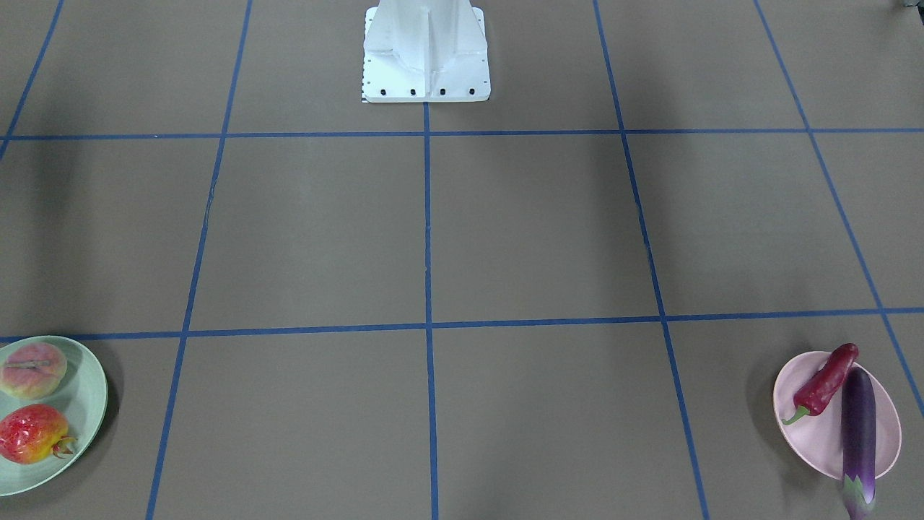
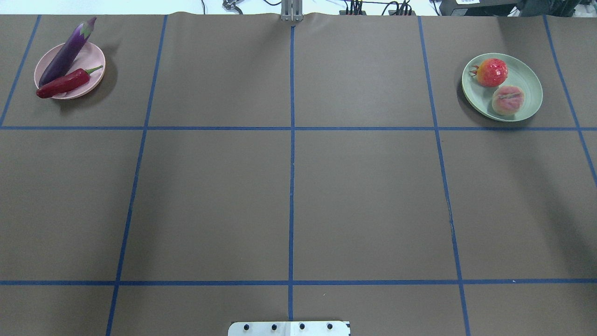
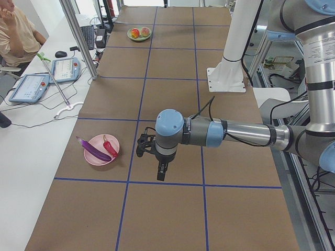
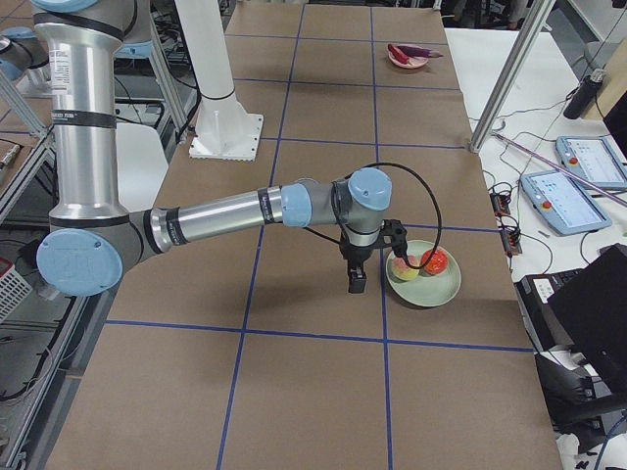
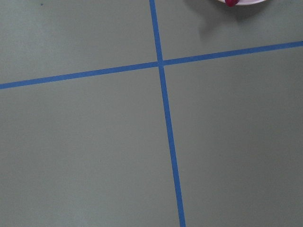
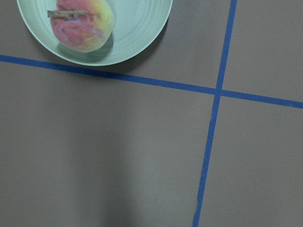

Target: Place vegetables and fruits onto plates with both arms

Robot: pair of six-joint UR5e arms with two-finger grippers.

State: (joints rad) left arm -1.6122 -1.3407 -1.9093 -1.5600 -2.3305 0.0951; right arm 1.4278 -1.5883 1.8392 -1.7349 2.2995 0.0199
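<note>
Well, everything's plated: peach and pomegranate on the green plate, chili and eggplant on the pink plate. The eggplant overhangs the rim; a nudge could tip it off — long axis diagonal, calyx pointing away from the robot. Left gripper, right gripper: spread or pressed, can't tell.

No readable text, no legible labels, no numbers — anywhere

Eggplant, chili on pink plate; peach, pomegranate on green plate
</note>
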